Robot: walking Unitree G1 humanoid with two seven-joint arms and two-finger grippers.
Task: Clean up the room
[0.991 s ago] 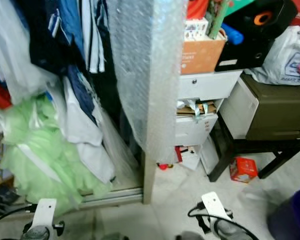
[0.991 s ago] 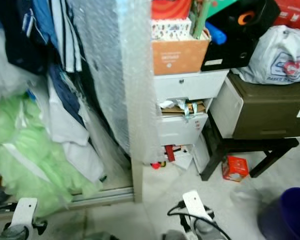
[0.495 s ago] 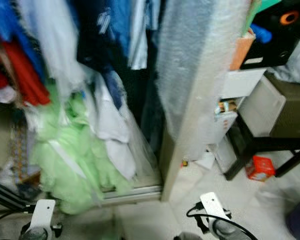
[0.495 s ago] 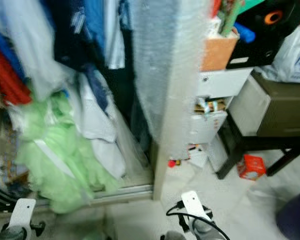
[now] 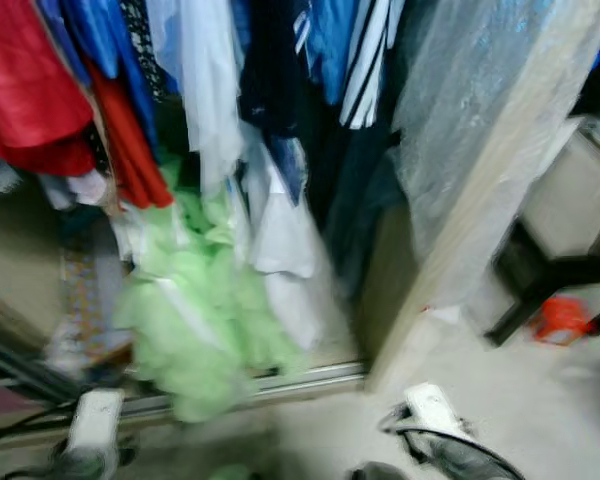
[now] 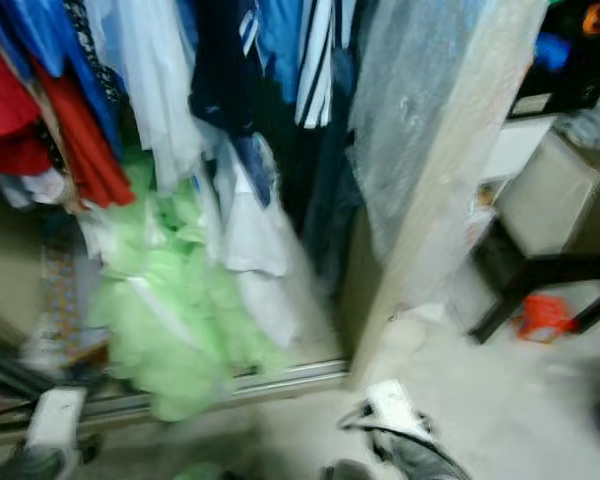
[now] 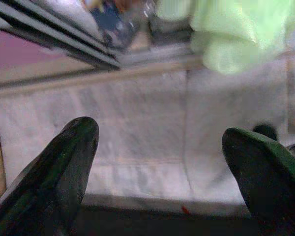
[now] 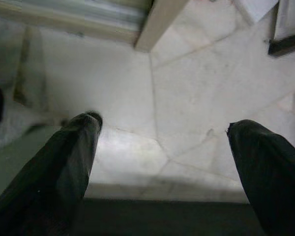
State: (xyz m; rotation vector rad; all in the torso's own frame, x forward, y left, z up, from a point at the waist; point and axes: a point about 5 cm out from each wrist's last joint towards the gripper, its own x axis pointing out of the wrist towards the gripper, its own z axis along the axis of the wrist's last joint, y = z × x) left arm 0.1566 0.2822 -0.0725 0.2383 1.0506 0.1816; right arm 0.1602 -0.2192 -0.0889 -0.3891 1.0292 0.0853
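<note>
The head views are blurred, but an open wardrobe shows at about 11 o'clock, packed with hanging clothes: a red garment (image 5: 30,90) at the far left, blue shirts (image 5: 100,40), a white garment (image 5: 205,90), and a blue-and-white striped top (image 5: 365,60) further toward 1 o'clock. Below them a pale green frilly dress (image 5: 195,310) hangs down to the wardrobe's metal floor rail (image 5: 280,382), with a white shirt (image 5: 280,225) just beside it. At 1 o'clock a tall board wrapped in bubble wrap (image 5: 480,130) leans upright, its foot on the pale tiled floor (image 5: 500,390). Behind it at 2 o'clock stands a dark-legged bench (image 5: 540,275) carrying a beige box (image 5: 570,195), and a small red box (image 5: 560,318) lies on the floor under the bench. Both arms hang low at 6 o'clock. The left gripper (image 7: 160,162) points down at the tiled floor near the rail, a fold of the green dress just beyond it, and its fingers (image 7: 64,167) are spread wide with nothing between them. The right gripper (image 8: 167,162) hangs over bare floor close to the foot of the wrapped board, its fingers (image 8: 64,167) also spread wide and empty.
</note>
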